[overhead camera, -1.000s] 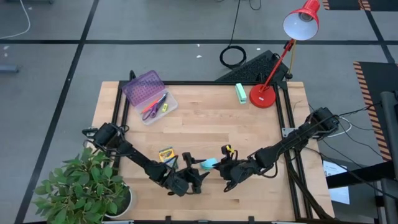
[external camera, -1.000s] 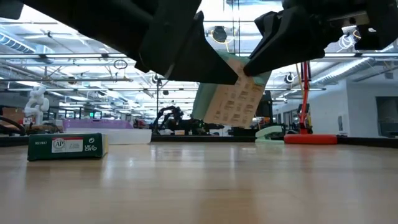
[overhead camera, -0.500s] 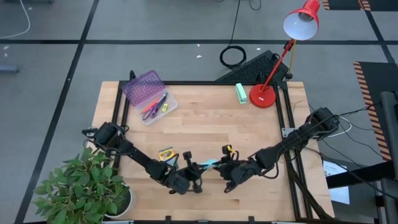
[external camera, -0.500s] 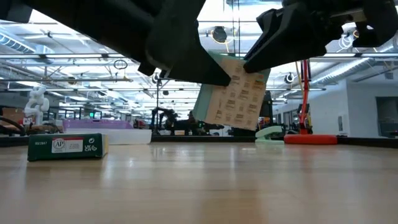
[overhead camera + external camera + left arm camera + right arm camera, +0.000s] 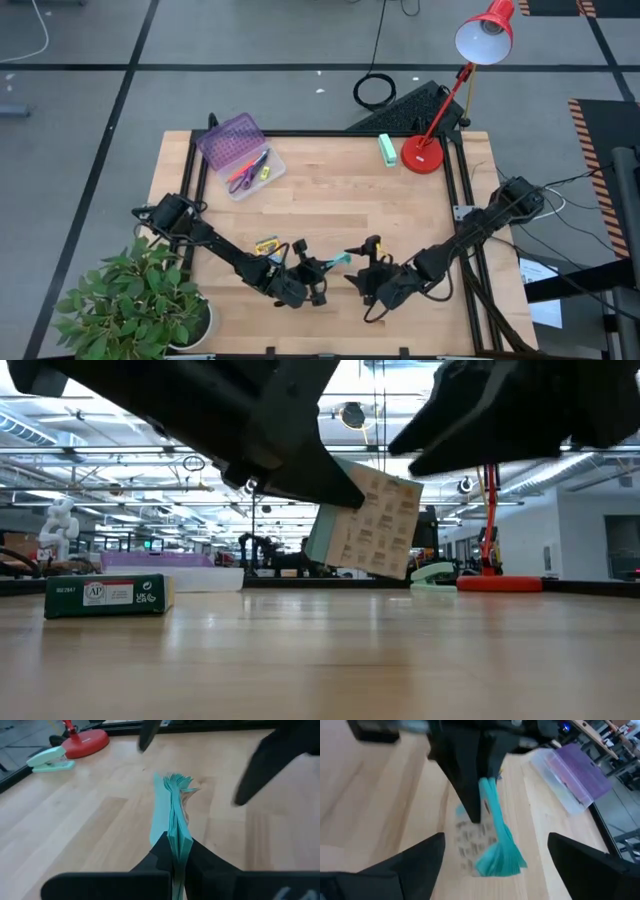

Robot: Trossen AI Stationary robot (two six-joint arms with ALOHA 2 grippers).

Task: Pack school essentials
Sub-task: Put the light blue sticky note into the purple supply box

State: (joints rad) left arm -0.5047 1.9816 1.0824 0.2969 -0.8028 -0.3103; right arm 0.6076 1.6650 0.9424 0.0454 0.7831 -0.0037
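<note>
A: Where do we stand on the packing?

B: Our left gripper [image 5: 322, 268] has its 2 fingers pressed together on the light-blue sticky-note pad [image 5: 338, 261], carrying it clear of the pale wooden tabletop [image 5: 340, 200] near the front edge. Our right gripper [image 5: 362, 279] sits just beside it, fingers spread wide and holding nothing.

A: And what is already in?

B: The clear plastic box with the purple lid [image 5: 240, 156] at the far left corner holds the purple-handled scissors [image 5: 247, 170], and something small and yellow beside them that we cannot make out. The yellow-green crayon box [image 5: 266, 246] lies on the wood by our left arm, not packed. So we judge it partly done: the pad and crayons are still to go in.

A: The surroundings?

B: The mint-green stapler and the red desk lamp [image 5: 455, 85] stand at the far edge. A leafy green potted plant [image 5: 140, 300] sits off the front left corner. Beyond is a grey floor with black lines, and the low view shows a big open workshop.
</note>
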